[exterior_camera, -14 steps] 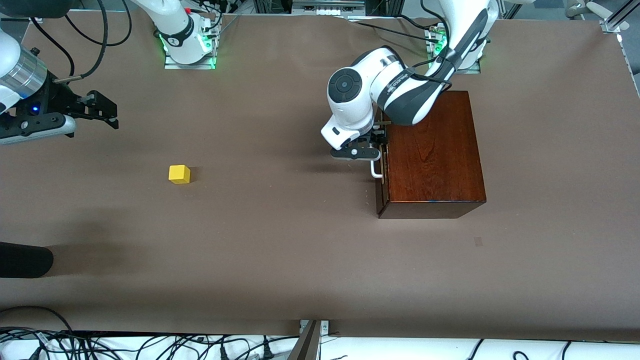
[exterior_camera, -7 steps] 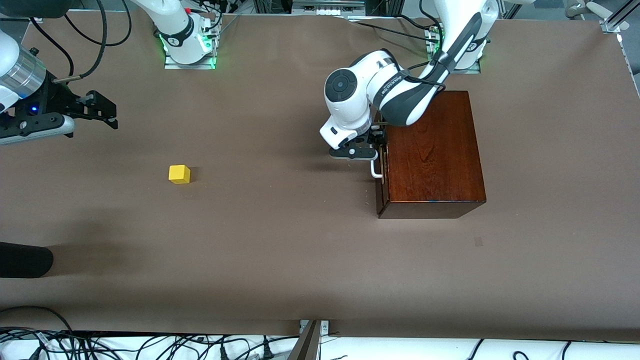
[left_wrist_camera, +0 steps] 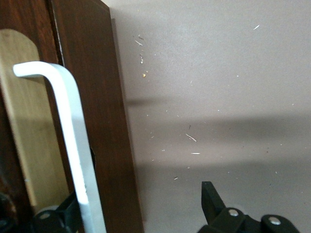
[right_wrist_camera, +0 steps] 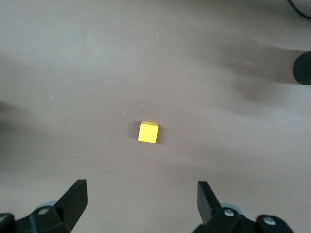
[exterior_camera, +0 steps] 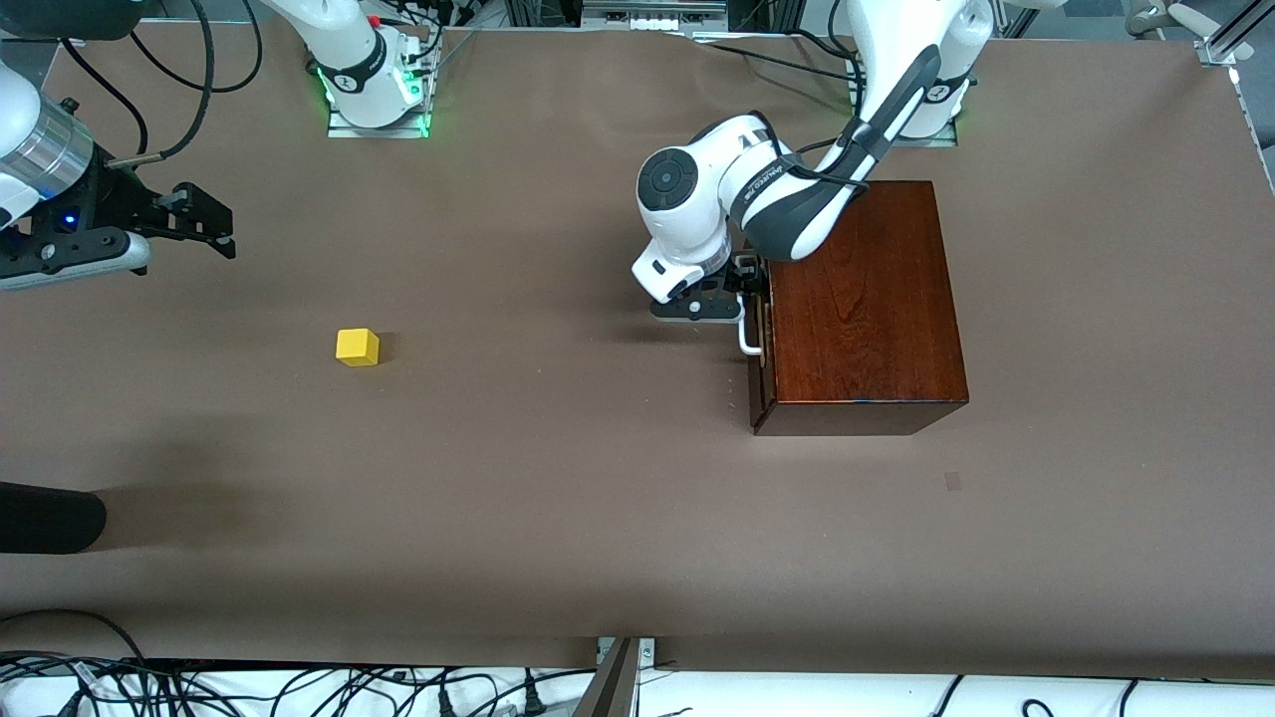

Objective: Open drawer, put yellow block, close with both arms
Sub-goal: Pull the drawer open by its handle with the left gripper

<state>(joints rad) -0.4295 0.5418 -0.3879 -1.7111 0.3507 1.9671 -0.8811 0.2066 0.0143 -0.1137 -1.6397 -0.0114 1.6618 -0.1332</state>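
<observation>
Yellow block (exterior_camera: 358, 347), mahogany box (exterior_camera: 862, 299), white handle (exterior_camera: 749, 337).

Left hand (exterior_camera: 749, 299) open, low; right hand (exterior_camera: 214, 227) open, raised.

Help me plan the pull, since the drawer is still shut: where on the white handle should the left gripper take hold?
Grip the white handle on its straight bar, midway along, approaching from the front of the drawer. The bar stands off the dark front, leaving a gap for one finger. The left gripper is open there already, one finger each side of the bar. The right gripper waits open.
</observation>
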